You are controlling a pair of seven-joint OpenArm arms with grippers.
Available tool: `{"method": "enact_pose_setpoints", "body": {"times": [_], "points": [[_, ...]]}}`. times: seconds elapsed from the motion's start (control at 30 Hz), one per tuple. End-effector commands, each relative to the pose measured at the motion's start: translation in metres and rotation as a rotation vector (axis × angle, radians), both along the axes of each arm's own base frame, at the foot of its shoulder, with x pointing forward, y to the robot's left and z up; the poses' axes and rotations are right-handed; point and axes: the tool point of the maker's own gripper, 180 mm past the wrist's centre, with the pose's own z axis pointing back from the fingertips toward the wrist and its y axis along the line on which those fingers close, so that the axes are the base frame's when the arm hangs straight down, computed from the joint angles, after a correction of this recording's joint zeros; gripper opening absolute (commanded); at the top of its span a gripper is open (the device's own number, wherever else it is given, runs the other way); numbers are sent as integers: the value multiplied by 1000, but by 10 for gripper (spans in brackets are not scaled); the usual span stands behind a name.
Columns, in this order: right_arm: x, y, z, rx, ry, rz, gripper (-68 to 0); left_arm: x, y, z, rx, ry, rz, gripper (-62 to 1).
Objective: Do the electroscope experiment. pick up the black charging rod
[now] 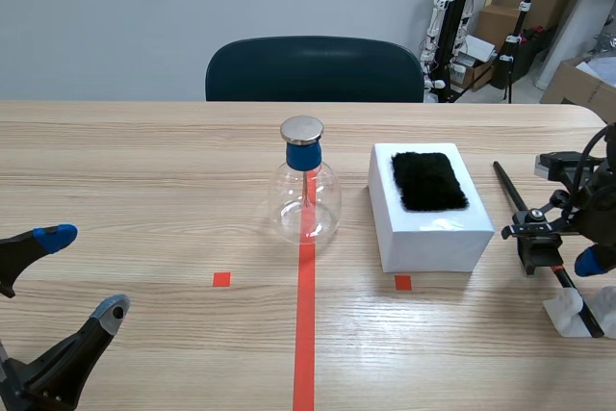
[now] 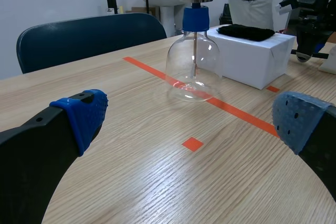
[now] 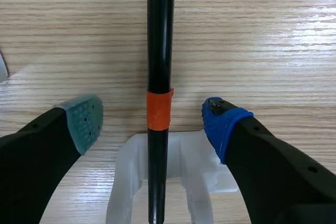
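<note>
Black charging rod (image 3: 160, 51) lay close to the desk's (image 1: 144, 161) right edge, long axis running from the near side toward the far side. Its near end sat in a white cradle (image 3: 194, 177), and an orange band (image 3: 159, 109) ringed the shaft just above that cradle. Right gripper (image 3: 155, 116) hung directly over the rod with fingers spread and nothing grasped. The grey-green pad stood to one side of the shaft and the blue pad to the other, level with the orange band, with bare wood showing in both gaps. How far the pads sat above the desk could not be judged from the wrist view; they looked low, roughly at the rod's height. Left gripper (image 1: 82, 274) hovered near the desk's near-left corner, likewise spread wide and holding nothing, well apart from the rod. Glass electroscope flask (image 1: 306, 194), with blue collar and metal disc, stood mid-desk on the red tape line. A white box (image 1: 433, 233) stood just beside it toward the right edge, with a black fur pad (image 1: 429, 180) on top. The rod lay between this box and the right edge.
</note>
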Motion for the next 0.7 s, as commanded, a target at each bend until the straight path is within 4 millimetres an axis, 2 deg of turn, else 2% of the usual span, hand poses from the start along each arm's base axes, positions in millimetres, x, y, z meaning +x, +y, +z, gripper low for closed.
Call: {"method": "enact_pose_setpoints", "body": {"times": [0.0, 0.17, 0.67], "points": [[1, -10, 5, -17, -7, -7, -324, 3, 2, 7, -18, -25, 7, 14], [0, -11, 4, -18, -7, -9, -388, 3, 2, 7, -18, -25, 7, 14], [13, -14, 9, -18, -77, -14, -387, 3, 2, 9, -23, -31, 8, 14]]}}
